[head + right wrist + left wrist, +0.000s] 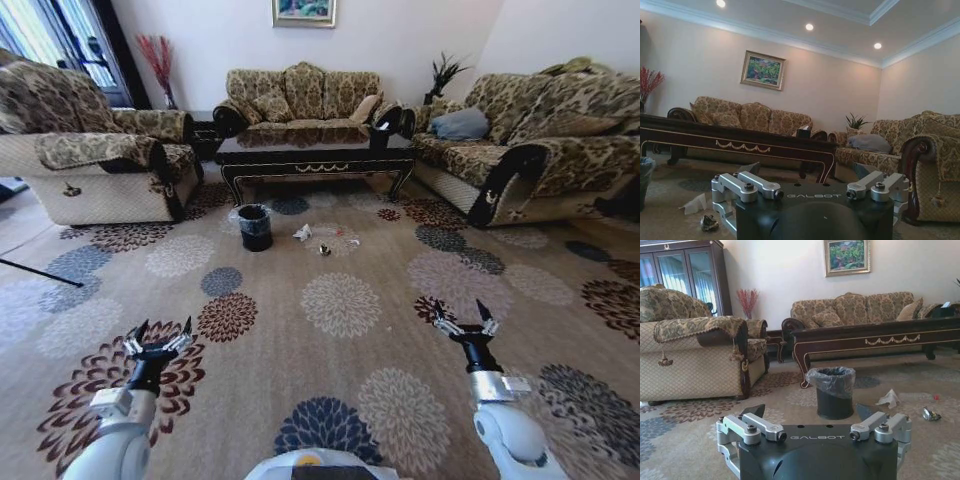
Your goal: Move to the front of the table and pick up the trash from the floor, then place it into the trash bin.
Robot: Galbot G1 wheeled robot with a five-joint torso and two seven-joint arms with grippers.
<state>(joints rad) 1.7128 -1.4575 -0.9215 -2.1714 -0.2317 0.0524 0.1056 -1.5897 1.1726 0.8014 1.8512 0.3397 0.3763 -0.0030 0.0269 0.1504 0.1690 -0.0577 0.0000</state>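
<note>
Both the left gripper (158, 333) and right gripper (465, 318) hover spread open above the carpet (340, 300). At twelve o'clock, trash (303, 233) lies before the table (315, 155), the trash bin (255, 226) at its nine o'clock.

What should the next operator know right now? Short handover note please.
Left hand: open, empty, held low over the patterned carpet on the robot's left.
Right hand: open, empty, same height on the right.
Long dark glossy wood coffee table: ahead, across the carpet.
Small round black trash bin with clear plastic liner: on the floor before the table's left end.
Trash: crumpled white tissue, dark shiny crumpled wrapper and clear plastic bottle with red cap, all on the floor right of the bin.
Done: nothing picked up.
Left: drive closer, collect each piece, drop it in the bin.
</note>
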